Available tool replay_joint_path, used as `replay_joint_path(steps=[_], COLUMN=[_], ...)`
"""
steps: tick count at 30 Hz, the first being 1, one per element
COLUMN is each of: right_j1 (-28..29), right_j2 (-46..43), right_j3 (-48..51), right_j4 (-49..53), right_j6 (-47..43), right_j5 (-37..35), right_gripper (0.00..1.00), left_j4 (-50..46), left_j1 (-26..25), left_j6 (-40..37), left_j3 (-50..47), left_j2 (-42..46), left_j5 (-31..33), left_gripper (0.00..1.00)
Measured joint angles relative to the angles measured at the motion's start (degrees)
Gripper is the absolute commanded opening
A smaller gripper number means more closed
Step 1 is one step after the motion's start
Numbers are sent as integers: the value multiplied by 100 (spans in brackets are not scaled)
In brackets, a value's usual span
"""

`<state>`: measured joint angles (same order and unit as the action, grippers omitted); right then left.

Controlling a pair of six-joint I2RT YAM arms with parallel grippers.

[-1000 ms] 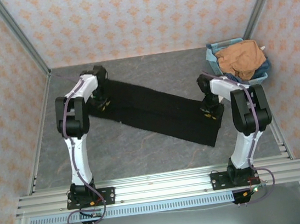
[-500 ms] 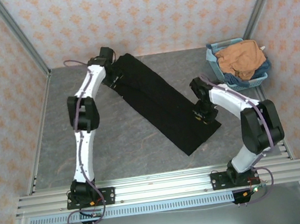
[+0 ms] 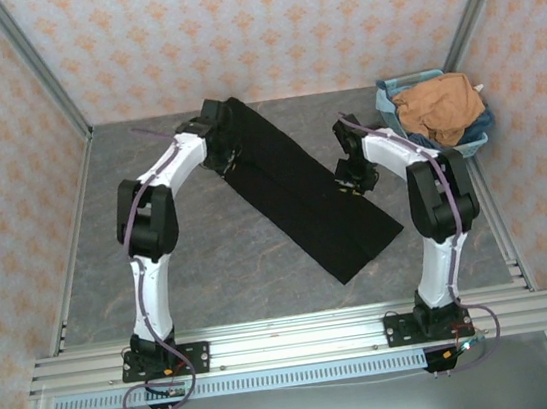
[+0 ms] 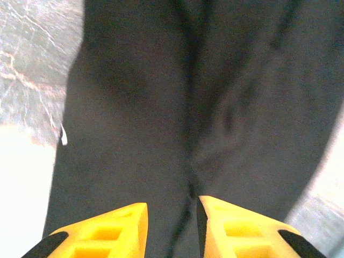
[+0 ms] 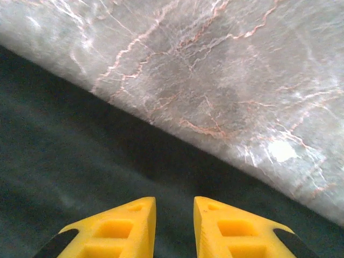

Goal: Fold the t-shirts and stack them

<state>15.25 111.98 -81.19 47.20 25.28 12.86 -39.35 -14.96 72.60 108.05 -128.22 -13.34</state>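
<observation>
While the long folded black cloth t-shirt point(image 3: 296, 186) lies beneath them, the left tool point(image 4: 171, 207) and right tool point(image 5: 174, 201) hover, each narrowly parted.

light-blue basket point(image 3: 387, 101) at far right of grey marbled table point(image 3: 210, 258)

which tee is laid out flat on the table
The black tee, lying as a long flat strip on the table; the orange tee sits crumpled in the basket.
</observation>
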Motion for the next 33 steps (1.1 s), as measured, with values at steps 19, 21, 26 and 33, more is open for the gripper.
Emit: replay_joint_path(steps=[19,21,26,33], right_j1=[361,415,654,1458], right_j2=[-1049,-1222,-1316,-1174], right_j3=[1932,2146,2280,2142], right_j4=[-629,-708,-789,-1027], right_j6=[780,973,1451,2302], right_j5=[205,256,452,824], right_gripper=[25,25,25,25], left_j4=[107,109,107,-74], left_j1=[-125,-168,-221,-225], left_j6=[42,-31,-264,-564], left_j3=[933,1108,2286,4485], left_j2=[-1102,-1217,-1954,-3257], left_j5=[35,-46,-409,-741], left_gripper=[27,27,27,28])
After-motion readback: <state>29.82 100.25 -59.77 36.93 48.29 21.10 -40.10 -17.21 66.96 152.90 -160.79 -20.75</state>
